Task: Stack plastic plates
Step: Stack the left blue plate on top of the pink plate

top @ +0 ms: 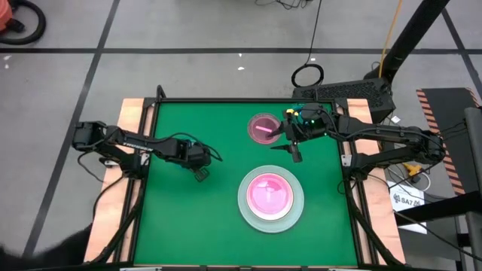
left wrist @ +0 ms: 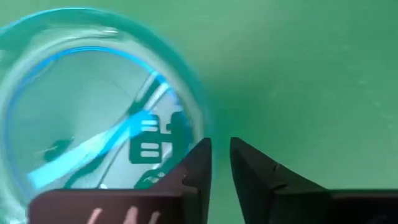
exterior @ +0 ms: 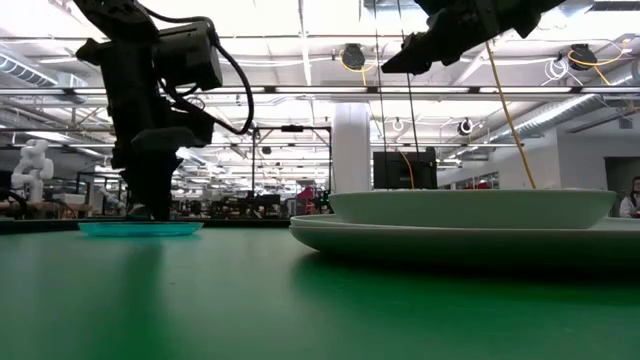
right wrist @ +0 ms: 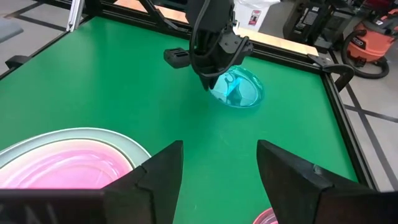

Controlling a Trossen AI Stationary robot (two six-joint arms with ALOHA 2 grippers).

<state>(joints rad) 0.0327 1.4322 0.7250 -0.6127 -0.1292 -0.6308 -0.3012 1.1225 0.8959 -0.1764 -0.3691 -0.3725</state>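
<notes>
A small teal plate [right wrist: 242, 89] lies flat on the green table near its left side, also seen in the low view [exterior: 140, 228]. My left gripper [left wrist: 221, 155] points down at its rim [left wrist: 198, 118], fingers a narrow slit apart. My right gripper [right wrist: 217, 168] hangs open above the table [top: 292, 150], touching nothing. It is between a small pink plate [top: 263, 128] and a stack [top: 271, 197]. The stack has a large pale mint plate at the bottom, a white one on it, and a pink one [top: 269, 193] on top. My left gripper comes from above, pointing down, at the teal plate's rim [left wrist: 198, 118]. One finger [left wrist: 196, 168] covers the rim and the other stands over bare table. Whether it touches the plate I cannot tell. The plate lies flat on the table.
A raised black frame [top: 226, 101] runs round the green table. Bare green surface lies between the teal plate and the stack [right wrist: 186, 118]. In the low view the stack [exterior: 470, 215] fills the right side. The room stretches beyond the table.
</notes>
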